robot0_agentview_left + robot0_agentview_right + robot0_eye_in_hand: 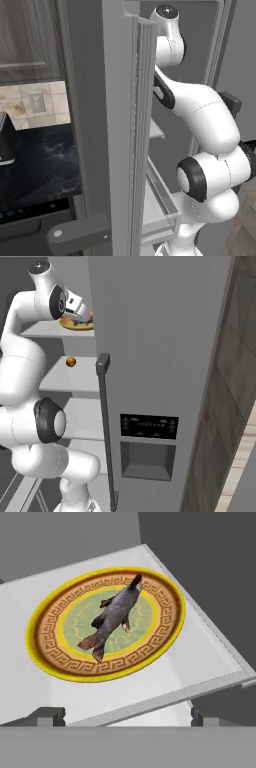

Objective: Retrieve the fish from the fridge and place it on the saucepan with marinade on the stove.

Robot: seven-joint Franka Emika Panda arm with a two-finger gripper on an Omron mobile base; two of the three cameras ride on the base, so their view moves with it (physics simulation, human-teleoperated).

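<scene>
A dark grey fish (114, 616) lies on a round plate (50, 657) with a yellow rim and an orange patterned band. The plate rests on an upper white shelf (200, 657) inside the fridge (160, 331), whose left door stands swung out. My gripper (125, 719) hovers just short of the plate's near side, open, with nothing between its fingertips (47, 716). From the right base view, the gripper (82, 316) reaches in over the plate (75, 324). The saucepan, the marinade and the stove are out of view.
A small orange ball (71, 361) sits on the shelf below. The shut right door carries a long dark handle (105, 421) and a dispenser panel (149, 426). The open door (120, 125) stands close to my arm's left. A dark counter (40, 165) lies beyond it.
</scene>
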